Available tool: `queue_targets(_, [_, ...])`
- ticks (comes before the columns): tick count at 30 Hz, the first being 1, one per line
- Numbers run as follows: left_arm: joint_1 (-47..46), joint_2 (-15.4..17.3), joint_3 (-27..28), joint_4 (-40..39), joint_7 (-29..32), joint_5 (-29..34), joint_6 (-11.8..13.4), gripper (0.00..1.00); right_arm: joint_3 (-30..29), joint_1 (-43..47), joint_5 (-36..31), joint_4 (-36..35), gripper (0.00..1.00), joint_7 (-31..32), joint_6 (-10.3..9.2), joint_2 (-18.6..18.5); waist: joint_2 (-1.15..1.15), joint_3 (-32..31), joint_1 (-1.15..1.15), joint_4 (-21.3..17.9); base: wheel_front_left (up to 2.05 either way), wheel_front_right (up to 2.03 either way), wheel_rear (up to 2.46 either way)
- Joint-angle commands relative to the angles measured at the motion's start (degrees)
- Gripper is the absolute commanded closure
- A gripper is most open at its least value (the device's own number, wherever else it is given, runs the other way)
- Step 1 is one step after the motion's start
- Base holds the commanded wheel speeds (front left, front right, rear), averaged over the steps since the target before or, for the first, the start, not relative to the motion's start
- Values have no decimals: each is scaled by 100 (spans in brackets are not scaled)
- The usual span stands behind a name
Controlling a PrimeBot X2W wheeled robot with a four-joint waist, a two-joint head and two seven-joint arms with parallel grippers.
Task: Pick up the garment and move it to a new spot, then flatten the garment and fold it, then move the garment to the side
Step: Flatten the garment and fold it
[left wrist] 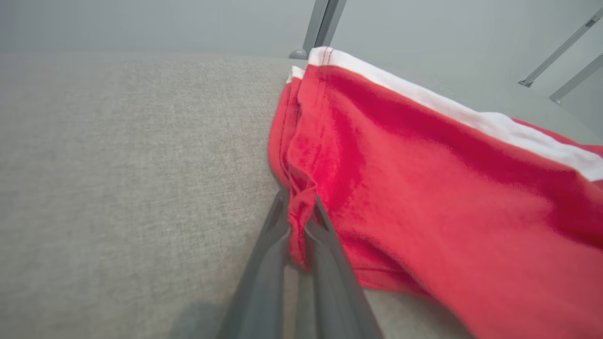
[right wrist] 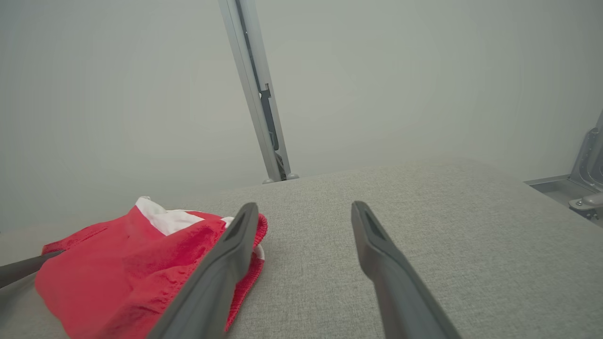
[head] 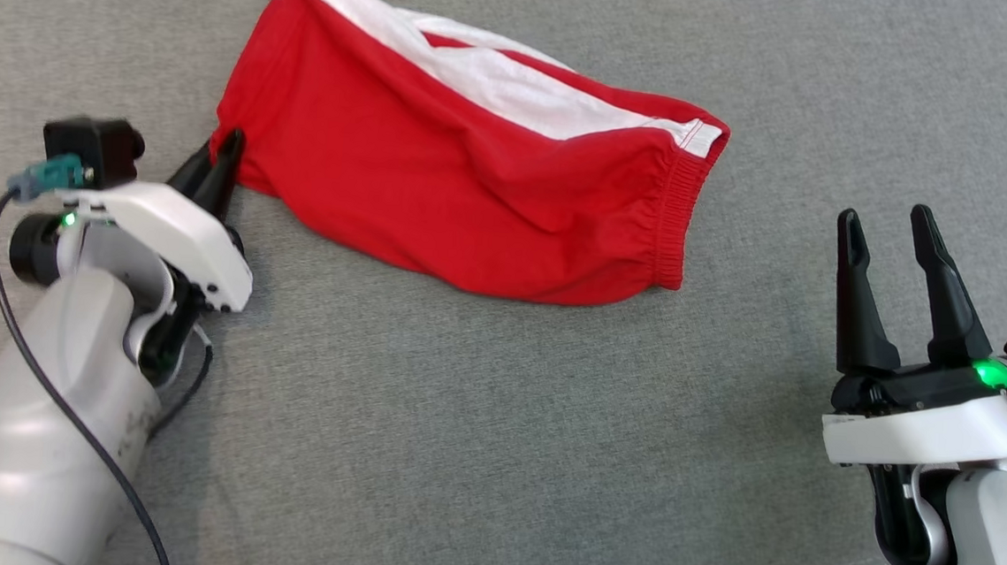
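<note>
Garment [head: 466, 182]: red shorts, white side stripe, rumpled at upper centre on grey woven surface [head: 492, 441]. Left gripper [head: 222, 152], centre left, pinched closed on its hem corner. Right gripper [head: 896, 226], lower right, fingers spread, holding nothing. Pale wall [right wrist: 424, 70] and metal rail [right wrist: 256, 94] behind.

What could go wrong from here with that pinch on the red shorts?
The left claw pinches only a thin fold at a corner of the red shorts, so the cloth may slip out on lifting. The right claw stands open, apart from them; a one-sided lift would likely bunch the cloth.
</note>
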Motion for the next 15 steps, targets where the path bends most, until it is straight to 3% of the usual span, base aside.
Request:
queue_targets(1, [261, 22, 43, -91, -128, -53, 48, 100, -38, 79, 34, -4, 0, -13, 0, -71, 0, -112, 0, 126, 0, 0, 0])
queue_targets(7, [1246, -64, 95, -1003, -477, -146, 356, 100, -78, 238, -11, 51, 0, 37, 0, -234, 0, -333, 0, 443, 0, 0, 0])
queue_targets(15, [2522, -28, 204, -2681, -440, -253, 1083, 100, -92, 319, -17, 32, 0, 207, 0, -318, 0, -498, 0, 659, 0, 0, 0])
